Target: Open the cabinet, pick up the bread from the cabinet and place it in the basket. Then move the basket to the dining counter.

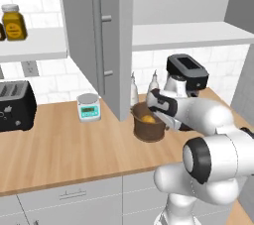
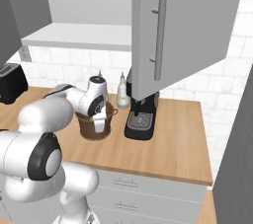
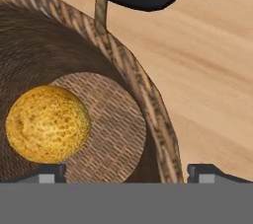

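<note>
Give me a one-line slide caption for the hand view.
Open gripper poised over the basket rim, the bread lying on the basket's woven floor.

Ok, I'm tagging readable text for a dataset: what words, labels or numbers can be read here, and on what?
No text can be read in these pictures.
Amber jar on the left shelf: its label has dark marks, too small to read.
Small kitchen scale on the counter: its display is too blurred to read.
Coffee machine, toaster, basket: no lettering visible.
</note>
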